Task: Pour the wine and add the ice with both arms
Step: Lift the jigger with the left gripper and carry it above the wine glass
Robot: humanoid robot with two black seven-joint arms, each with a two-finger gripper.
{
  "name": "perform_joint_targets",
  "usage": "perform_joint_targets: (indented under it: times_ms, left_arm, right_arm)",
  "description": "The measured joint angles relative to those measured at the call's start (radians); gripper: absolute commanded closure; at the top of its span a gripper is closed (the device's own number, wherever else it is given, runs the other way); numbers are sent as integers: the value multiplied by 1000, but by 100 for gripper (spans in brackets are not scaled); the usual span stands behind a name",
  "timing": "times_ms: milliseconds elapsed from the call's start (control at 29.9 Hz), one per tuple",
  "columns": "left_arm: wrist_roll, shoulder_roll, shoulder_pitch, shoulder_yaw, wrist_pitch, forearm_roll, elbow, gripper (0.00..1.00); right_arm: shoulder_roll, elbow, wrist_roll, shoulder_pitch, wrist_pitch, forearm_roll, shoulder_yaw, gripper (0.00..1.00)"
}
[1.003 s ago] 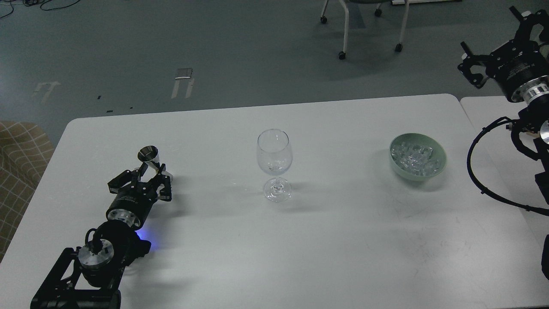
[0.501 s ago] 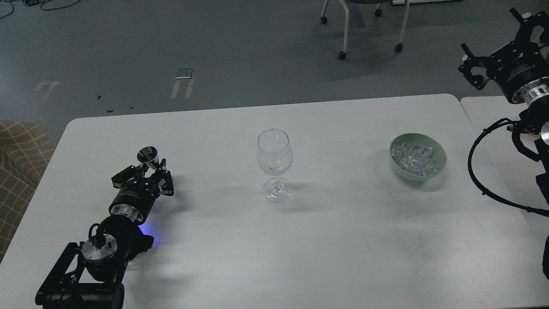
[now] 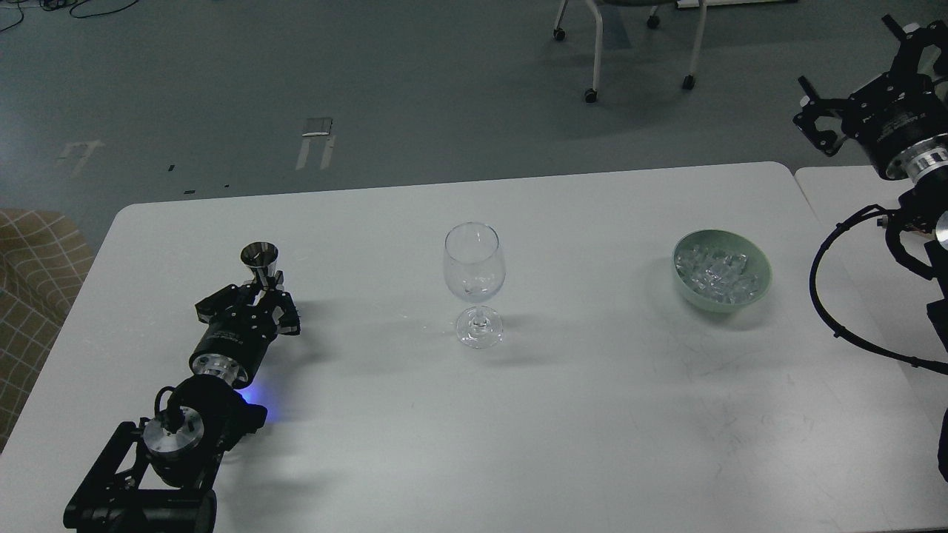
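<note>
A clear wine glass (image 3: 474,270) stands upright at the middle of the white table (image 3: 563,414). I cannot make out any wine. A pale green bowl (image 3: 766,275) on the right holds several ice cubes (image 3: 717,271). A small metal measuring cup (image 3: 259,260) stands upright on the left. My left gripper (image 3: 264,293) lies low on the table with its fingers closed around the cup's lower part. My right gripper (image 3: 852,89) hangs high past the table's right edge, fingers spread and empty, well behind and to the right of the bowl.
A second white table (image 3: 852,222) adjoins on the right, under my right arm. A black cable (image 3: 822,296) loops from that arm beside the bowl. A chequered seat (image 3: 33,281) sits off the left edge. Chair legs on castors (image 3: 592,74) stand on the floor behind.
My left gripper's fingers have drawn in around the metal cup, and the cup has gone from tilted to upright. My right arm has barely moved.
</note>
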Motion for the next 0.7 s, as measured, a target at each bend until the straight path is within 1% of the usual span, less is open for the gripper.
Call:
perform_joint_targets:
  times_ms: [134, 234, 401, 501, 568, 702]
  left_arm:
    - [0, 0, 0, 0, -8, -1, -34, 100]
    - [6, 15, 3, 0, 10, -3, -104, 100]
    - [42, 43, 8, -2, 82, -3, -230, 100]
    - [60, 63, 7, 10, 98, -3, -268, 100]
    - [66, 92, 3, 37, 100, -3, -281, 100]
    - [68, 187, -21, 114, 100, -2, -322, 100]
  right_arm:
    - [0, 1, 0, 0, 0, 0, 0, 0]
    - [-1, 1, 0, -1, 0, 0, 0, 0]
    - [-2, 1, 0, -1, 0, 0, 0, 0]
    - [0, 1, 0, -1, 0, 0, 0, 0]
    - [5, 1, 0, -2, 0, 0, 0, 0]
    - [8, 1, 1, -4, 0, 0, 0, 0]
